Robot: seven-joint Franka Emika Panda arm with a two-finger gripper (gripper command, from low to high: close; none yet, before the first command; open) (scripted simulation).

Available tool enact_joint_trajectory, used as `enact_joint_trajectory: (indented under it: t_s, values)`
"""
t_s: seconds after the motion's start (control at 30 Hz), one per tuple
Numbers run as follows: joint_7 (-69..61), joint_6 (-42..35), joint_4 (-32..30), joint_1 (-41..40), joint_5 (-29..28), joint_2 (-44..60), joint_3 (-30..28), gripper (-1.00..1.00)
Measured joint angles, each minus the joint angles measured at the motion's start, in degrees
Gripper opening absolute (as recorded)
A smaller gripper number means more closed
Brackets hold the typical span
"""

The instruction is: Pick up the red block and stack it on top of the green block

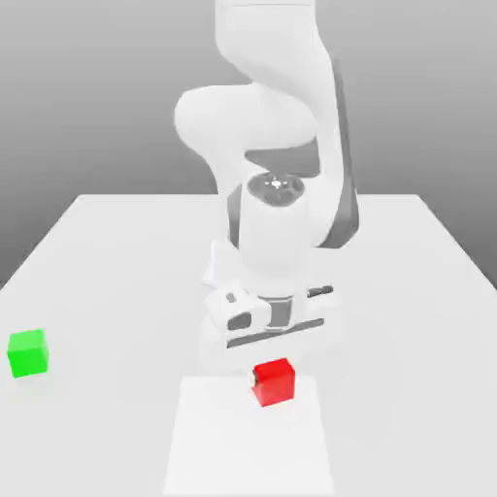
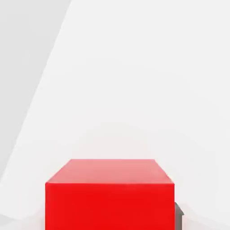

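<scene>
The red block (image 1: pixel 275 381) is at the near middle of the white table (image 1: pixel 116 252), right under the arm's hand. My gripper (image 1: pixel 273 382) reaches straight down over it, not shut on the red block, with a dark finger (image 1: pixel 255 387) near the block's side. In the hand view the red block (image 2: pixel 109 197) looms close and a dark fingertip (image 2: pixel 178 214) shows near its side. The green block (image 1: pixel 28 352) rests by itself far to the exterior view's left, well apart from the gripper.
The white arm (image 1: pixel 277 107) rises behind the hand at the table's middle. A paler rectangular patch (image 1: pixel 248 447) of the table lies under and in front of the red block.
</scene>
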Motion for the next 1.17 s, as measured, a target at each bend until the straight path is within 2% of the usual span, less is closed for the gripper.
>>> enact_joint_trajectory:
  t_s: [0.27, 0.37, 0.53, 0.83, 1.03, 1.07, 1.17]
  values:
    - [1.2, -11.5, -1.8, 0.1, -1.8, -13.3, -0.6, -1.0]
    - [5.3, -15.1, -0.5, -3.5, -2.2, -15.6, -3.0, -1.0]
    - [15.1, -18.3, 3.8, -13.8, -2.4, -14.2, -9.9, -1.0]
    - [35.3, -23.8, 14.0, -38.1, -0.7, -9.7, -20.8, -1.0]
    - [32.7, -17.2, 16.2, -40.6, 7.2, -0.5, -17.4, -1.0]
    - [31.7, -15.8, 16.2, -41.2, 8.6, 1.1, -16.5, 1.0]
    - [31.7, -15.8, 16.2, -41.2, 8.6, 1.1, -16.5, 1.0]
